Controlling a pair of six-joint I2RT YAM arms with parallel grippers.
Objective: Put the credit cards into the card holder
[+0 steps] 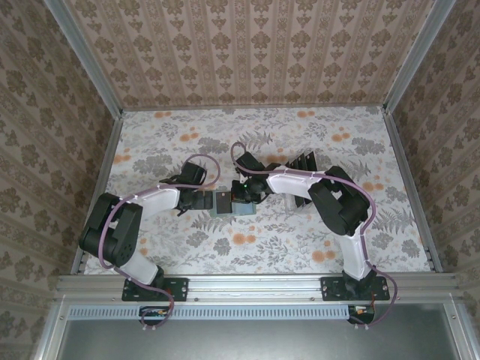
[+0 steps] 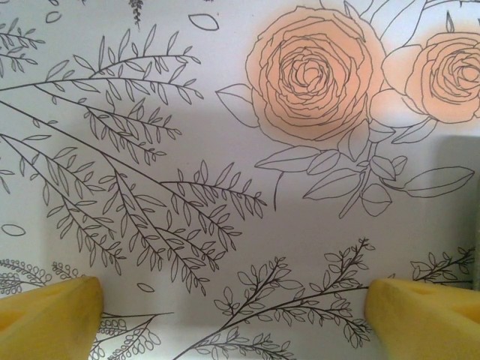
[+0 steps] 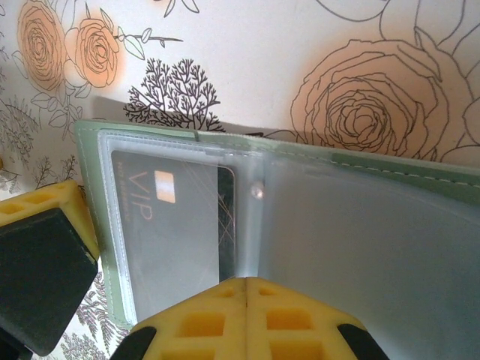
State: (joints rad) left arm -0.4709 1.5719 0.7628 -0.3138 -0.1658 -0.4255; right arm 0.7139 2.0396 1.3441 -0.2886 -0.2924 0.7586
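The sage-green card holder (image 3: 375, 159) lies open on the flowered table, its clear sleeves facing up. One black credit card (image 3: 169, 232) marked VIP sits inside the left sleeve. My right gripper (image 3: 246, 283) is shut, its yellow fingertips pressed together over the fold between the sleeves, with nothing seen between them. From above, the card holder (image 1: 223, 203) lies just right of the left gripper, the right gripper (image 1: 243, 199) over its middle. My left gripper (image 2: 232, 304) is open over bare cloth just left of the holder, and one of its fingers (image 3: 41, 259) shows beside the holder's left edge.
A rack with several dark credit cards (image 1: 304, 162) stands behind the right arm. The table has walls on three sides. Free cloth lies toward the back and along the front edge.
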